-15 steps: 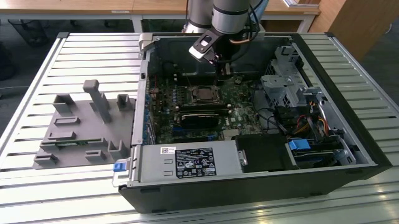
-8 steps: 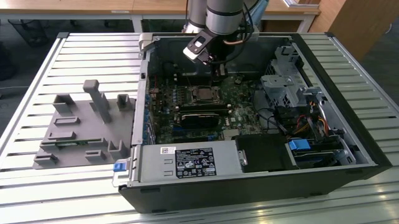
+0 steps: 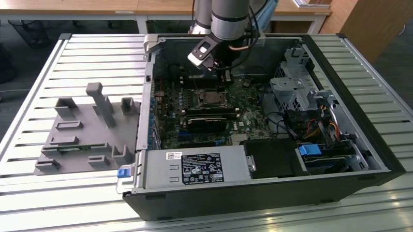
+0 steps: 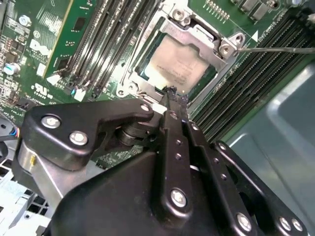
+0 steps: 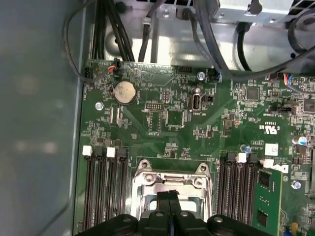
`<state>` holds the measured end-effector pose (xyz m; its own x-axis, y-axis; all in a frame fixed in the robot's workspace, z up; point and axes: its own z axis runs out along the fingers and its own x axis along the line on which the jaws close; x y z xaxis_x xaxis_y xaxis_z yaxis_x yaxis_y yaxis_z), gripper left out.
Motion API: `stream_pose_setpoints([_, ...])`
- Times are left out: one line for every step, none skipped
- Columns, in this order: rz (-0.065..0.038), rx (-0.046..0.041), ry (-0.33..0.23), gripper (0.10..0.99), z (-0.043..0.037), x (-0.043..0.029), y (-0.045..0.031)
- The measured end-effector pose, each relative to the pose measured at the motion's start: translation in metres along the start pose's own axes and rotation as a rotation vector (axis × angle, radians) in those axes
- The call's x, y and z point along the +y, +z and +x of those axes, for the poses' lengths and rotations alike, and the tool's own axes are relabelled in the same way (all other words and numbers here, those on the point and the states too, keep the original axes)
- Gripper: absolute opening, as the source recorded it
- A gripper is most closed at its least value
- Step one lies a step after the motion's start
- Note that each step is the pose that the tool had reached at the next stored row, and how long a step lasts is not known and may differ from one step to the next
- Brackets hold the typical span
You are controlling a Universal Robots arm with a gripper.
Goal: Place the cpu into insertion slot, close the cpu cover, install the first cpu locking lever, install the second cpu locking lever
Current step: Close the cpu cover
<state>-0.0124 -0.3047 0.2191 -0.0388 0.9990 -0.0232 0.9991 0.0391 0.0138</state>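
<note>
The black two-fingered hand point(image 4: 172, 93) hangs over one edge of the small black-rimmed square socket point(image 4: 145, 74) on the green circuit board point(image 5: 162, 123). Its fingers are pressed together with nothing between them. The pale silver-grey square chip point(image 4: 172, 66) lies in the socket, and the thin silvery square metal frame point(image 4: 197, 32) lies flat over it. A thin metal lever rod point(image 4: 275, 49) runs out from the frame's corner.

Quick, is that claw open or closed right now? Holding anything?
Claw: closed, nothing seen in its grip, tips over the edge of the cpu cover.
</note>
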Motion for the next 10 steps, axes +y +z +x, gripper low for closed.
stream_pose_setpoints([0.000, -0.0001, 0.000, 0.106, 0.0000, -0.0009, 0.0001])
stream_pose_setpoints([0.000, 0.0002, 0.000, 0.106, 0.0001, -0.0027, 0.0003])
stream_pose_setpoints([0.000, 0.0002, 0.000, 0.106, 0.0002, -0.0049, 0.0005])
stream_pose_setpoints([0.000, 0.0002, 0.000, 0.106, 0.0003, -0.0071, 0.0006])
stream_pose_setpoints([0.000, 0.0003, 0.000, 0.106, 0.0004, -0.0093, 0.0008])
stream_pose_setpoints([0.000, 0.0003, 0.000, 0.106, 0.0005, -0.0106, 0.0008])
stream_pose_setpoints([0.000, 0.0001, 0.000, 0.106, 0.0006, -0.0115, 0.0008])
stream_pose_setpoints([0.000, 0.0001, 0.000, 0.106, 0.0005, -0.0122, 0.0008])
stream_pose_setpoints([0.000, 0.0002, 0.000, 0.106, 0.0006, -0.0128, 0.0008])
stream_pose_setpoints([0.000, 0.0002, 0.000, 0.106, 0.0006, -0.0138, 0.0009])
